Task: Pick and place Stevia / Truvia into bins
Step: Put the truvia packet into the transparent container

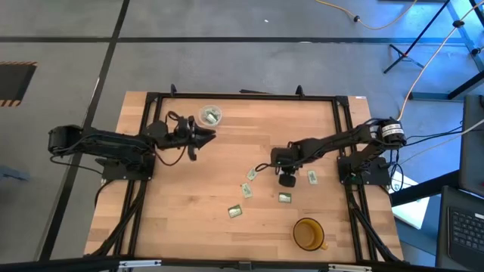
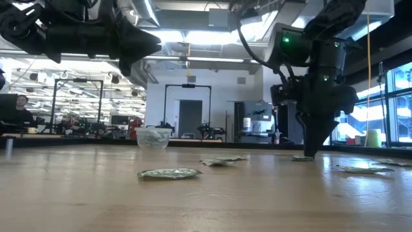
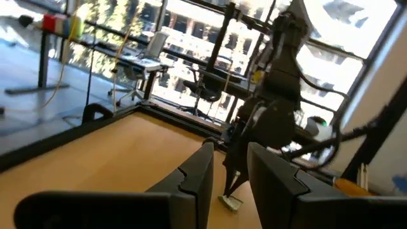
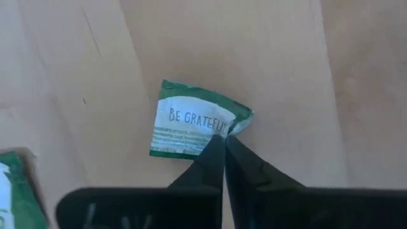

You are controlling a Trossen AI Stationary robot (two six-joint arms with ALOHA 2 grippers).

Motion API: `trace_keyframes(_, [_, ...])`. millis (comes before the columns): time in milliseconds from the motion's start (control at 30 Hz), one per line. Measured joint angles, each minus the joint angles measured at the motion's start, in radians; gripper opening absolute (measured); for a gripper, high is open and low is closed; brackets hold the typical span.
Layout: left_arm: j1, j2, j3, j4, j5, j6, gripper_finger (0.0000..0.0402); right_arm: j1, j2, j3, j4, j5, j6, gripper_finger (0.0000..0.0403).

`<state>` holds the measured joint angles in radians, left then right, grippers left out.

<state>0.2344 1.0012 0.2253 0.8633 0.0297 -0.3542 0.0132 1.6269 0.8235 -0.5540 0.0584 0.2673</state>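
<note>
A green and white Stevia sachet [image 4: 187,127] lies flat on the wood, and my right gripper [image 4: 224,141] is shut on its crumpled corner. That gripper [image 1: 286,180] points straight down at the table's middle right [image 2: 308,153]. More sachets [image 1: 246,190] lie scattered around it, one [image 1: 235,212] nearer the front. The bin, a small clear cup [image 1: 210,115] with sachets inside, stands at the back left [image 2: 153,136]. My left gripper [image 1: 206,136] hovers just beside the cup, open and empty [image 3: 229,172].
An amber cup [image 1: 308,234] stands near the front right edge. A black frame [image 1: 242,96] borders the table's back and sides. A further sachet [image 2: 168,173] lies close to the low camera. A seated person shows in the room at far left.
</note>
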Motion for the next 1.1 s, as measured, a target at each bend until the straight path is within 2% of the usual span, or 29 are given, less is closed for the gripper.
trace_keyframes(67, [0.000,0.005,0.000,0.000,-0.022,-0.065,0.0091,0.000,-0.001,0.040,-0.031,0.048,-0.042,0.0006])
trace_keyframes(200, [0.000,0.035,0.000,-0.013,-0.014,-0.208,0.0098,0.000,-0.003,0.129,-0.060,0.208,-0.169,0.0003])
trace_keyframes(367, [0.000,0.114,0.015,-0.089,-0.008,-0.339,0.0113,0.000,-0.004,0.274,-0.047,0.377,-0.340,0.0002])
trace_keyframes(533, [0.000,0.230,0.092,-0.078,0.052,-0.428,0.0132,0.000,-0.005,0.387,0.055,0.388,-0.498,0.0002])
trace_keyframes(667, [0.000,0.320,0.188,-0.075,0.102,-0.508,0.0143,0.001,-0.006,0.415,0.110,0.387,-0.590,0.0001])
trace_keyframes(1100, [-0.003,0.492,0.384,-0.161,0.165,-0.489,0.0145,0.004,-0.006,0.417,0.132,0.387,-0.610,0.0001])
